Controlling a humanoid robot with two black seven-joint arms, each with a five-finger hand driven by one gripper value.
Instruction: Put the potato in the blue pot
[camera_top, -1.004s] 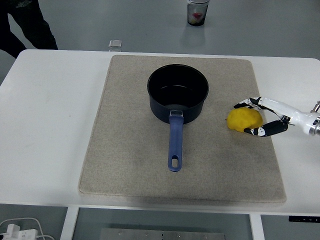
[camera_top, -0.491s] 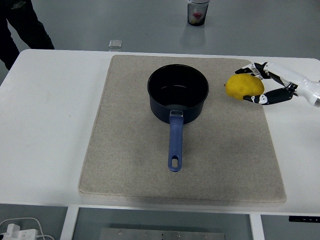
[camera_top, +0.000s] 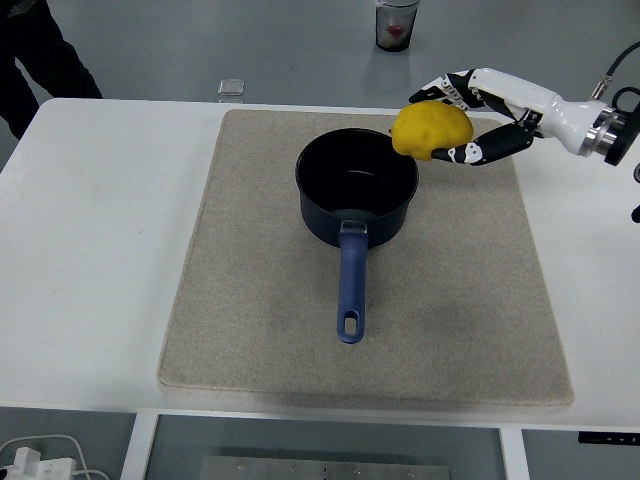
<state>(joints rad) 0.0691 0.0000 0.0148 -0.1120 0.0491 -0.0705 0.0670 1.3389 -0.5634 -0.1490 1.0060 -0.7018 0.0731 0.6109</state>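
A dark blue pot (camera_top: 356, 187) stands on the beige mat (camera_top: 250, 300), its blue handle (camera_top: 350, 285) pointing toward the near edge. The pot's inside looks empty. My right hand (camera_top: 452, 118) comes in from the right edge and is shut on the yellow potato (camera_top: 430, 129). The potato hangs in the air above the pot's far right rim, clear of the mat. My left arm does not show in the head view.
A small clear square object (camera_top: 230, 88) lies at the table's far edge, beyond the mat. A cup (camera_top: 396, 24) stands on the floor behind the table. A person's dark-clothed legs (camera_top: 35, 50) show at the top left.
My right hand has lifted the potato off the mat at the right and carried it up and leftward, to just over the pot's right rim.
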